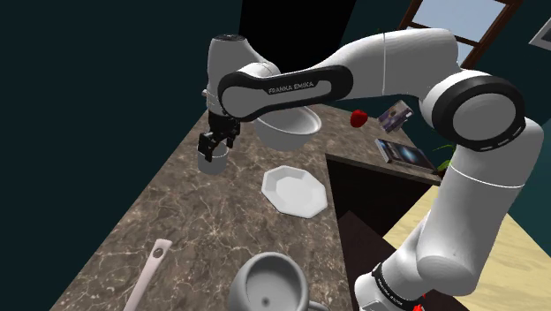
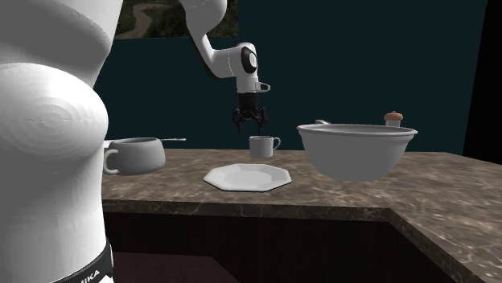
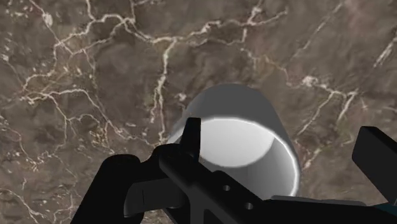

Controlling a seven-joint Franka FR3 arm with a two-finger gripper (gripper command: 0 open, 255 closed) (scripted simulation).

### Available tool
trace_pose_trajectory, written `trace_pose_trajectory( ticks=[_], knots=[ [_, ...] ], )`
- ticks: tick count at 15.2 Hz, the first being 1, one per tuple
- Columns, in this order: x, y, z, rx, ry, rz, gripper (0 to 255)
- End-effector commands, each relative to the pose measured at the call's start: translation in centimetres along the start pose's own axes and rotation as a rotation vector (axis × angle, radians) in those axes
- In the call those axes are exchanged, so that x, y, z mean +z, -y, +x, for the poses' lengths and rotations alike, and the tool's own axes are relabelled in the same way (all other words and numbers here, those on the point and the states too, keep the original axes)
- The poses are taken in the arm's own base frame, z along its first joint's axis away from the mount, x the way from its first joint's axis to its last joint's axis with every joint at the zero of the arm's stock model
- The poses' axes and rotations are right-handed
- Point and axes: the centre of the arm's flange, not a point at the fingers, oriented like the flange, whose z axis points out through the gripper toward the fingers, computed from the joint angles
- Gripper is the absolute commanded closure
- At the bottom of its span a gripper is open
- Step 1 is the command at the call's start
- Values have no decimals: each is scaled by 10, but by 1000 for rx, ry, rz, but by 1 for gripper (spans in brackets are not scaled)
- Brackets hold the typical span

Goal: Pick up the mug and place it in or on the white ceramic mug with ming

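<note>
A small pale mug (image 2: 261, 146) stands upright on the brown marble counter (image 2: 338, 201), handle toward the second exterior view's right. My black gripper (image 2: 250, 122) hangs open just above its rim, shifted slightly away from the handle and not touching it. In the shoulder view the gripper (image 1: 218, 141) hovers over the mug (image 1: 212, 163) near the counter's far left edge. The wrist view looks into the mug (image 3: 245, 102); the gripper (image 3: 285, 143) has its fingers spread wide over it. A larger grey mug (image 1: 269, 283) (image 2: 133, 154) sits at the counter's near end.
A white octagonal plate (image 1: 296, 190) (image 2: 245, 177) lies mid-counter. A large white bowl (image 1: 287, 126) (image 2: 354, 149) stands beyond it under my forearm. A pale utensil (image 1: 150, 274) lies near the big mug. A red object (image 1: 358, 117) and books (image 1: 402, 152) lie at the back.
</note>
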Motion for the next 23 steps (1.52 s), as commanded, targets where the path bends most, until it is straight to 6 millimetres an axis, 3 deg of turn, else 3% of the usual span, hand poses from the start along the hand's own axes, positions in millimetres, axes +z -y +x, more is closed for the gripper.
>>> trace_pose_trajectory(
  ticks=[1, 3, 11, 19, 20, 23],
  knots=[
    [6, 12, 22, -4, -12, 3, 0],
    [13, 23, 44, -9, -23, 5, 0],
    [53, 23, 46, -10, -23, 6, 0],
    [53, 23, 46, -10, -23, 6, 0],
    [53, 23, 46, -10, -23, 6, 255],
    [53, 23, 46, -10, -23, 6, 255]
  ],
)
